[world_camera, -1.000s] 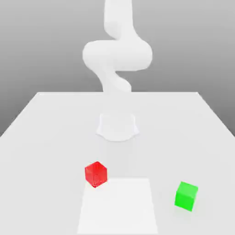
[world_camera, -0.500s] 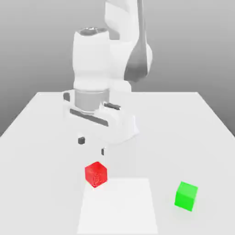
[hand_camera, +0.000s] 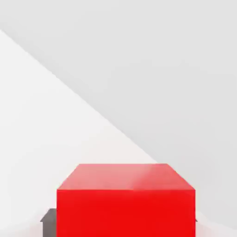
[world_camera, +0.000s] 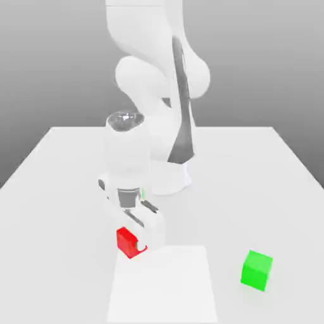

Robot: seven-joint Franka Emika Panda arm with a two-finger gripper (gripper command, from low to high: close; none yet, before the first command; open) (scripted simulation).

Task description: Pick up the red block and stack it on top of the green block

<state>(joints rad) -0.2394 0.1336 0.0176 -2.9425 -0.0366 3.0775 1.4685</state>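
While the exterior view had the hand (world_camera: pixel 131 243) covering part of the red block (world_camera: pixel 127 243), the hand view gave two of its faces in full width, with dark fingertips (hand_camera: pixel 49 224) at opposite sides. The hand was grasping the red block, which sat low at the surface (world_camera: pixel 253 196), by a corner of the white patch (world_camera: pixel 162 285). The exterior view also gave the arm (world_camera: pixel 149 31) and the green block (world_camera: pixel 256 271), well apart toward that view's right. Counted up, there were one red block, one green block, one white patch and one arm.
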